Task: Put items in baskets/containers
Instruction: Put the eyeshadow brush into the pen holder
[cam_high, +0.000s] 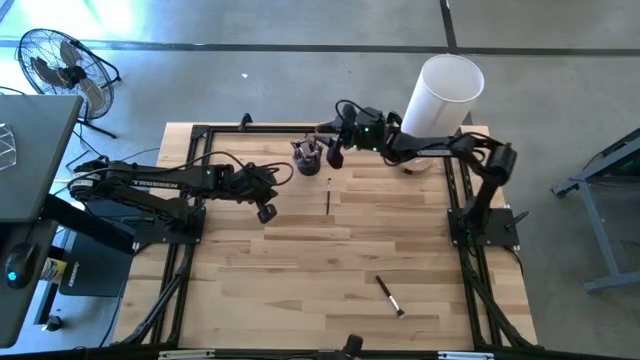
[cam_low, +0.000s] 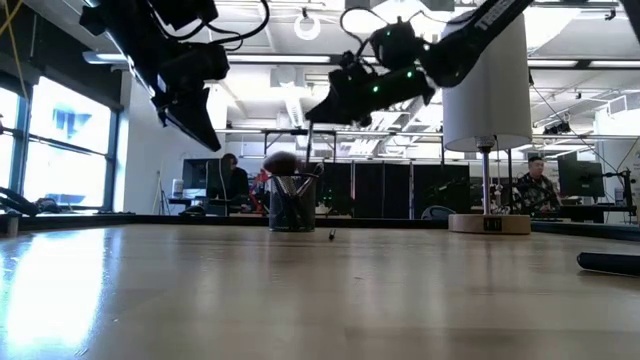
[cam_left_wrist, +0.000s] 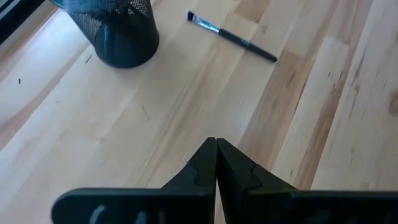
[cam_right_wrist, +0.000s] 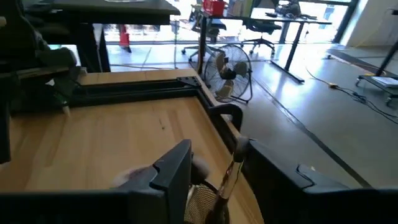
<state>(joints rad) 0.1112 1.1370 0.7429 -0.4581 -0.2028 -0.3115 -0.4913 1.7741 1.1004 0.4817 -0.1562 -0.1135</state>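
The black mesh cup (cam_high: 307, 158) stands at the table's far middle and holds several brushes, one with a reddish head (cam_low: 280, 163). My right gripper (cam_right_wrist: 217, 155) hovers open just above the cup (cam_right_wrist: 200, 208). A thin brush handle (cam_right_wrist: 231, 174) stands upright between its fingers, with its lower end in the cup. One brush (cam_high: 328, 195) lies on the table near the cup, another (cam_high: 390, 297) toward the near right. My left gripper (cam_left_wrist: 216, 149) is shut with nothing in it, raised to the left of the cup (cam_left_wrist: 115, 31). My right gripper's fingers stand apart on either side of the upright brush handle (cam_right_wrist: 235, 155), reaching level over the cup from the table's right. The handle's top is close to one finger (cam_right_wrist: 261, 165); whether they touch, I cannot tell.
A tall white cylinder (cam_high: 445, 90) on a round base stands at the far right, behind my right arm. Black frame rails (cam_high: 190, 200) run along the table's left, far and right sides. A fan (cam_high: 60, 65) stands on the floor. People sit in the room beyond (cam_low: 535, 185).
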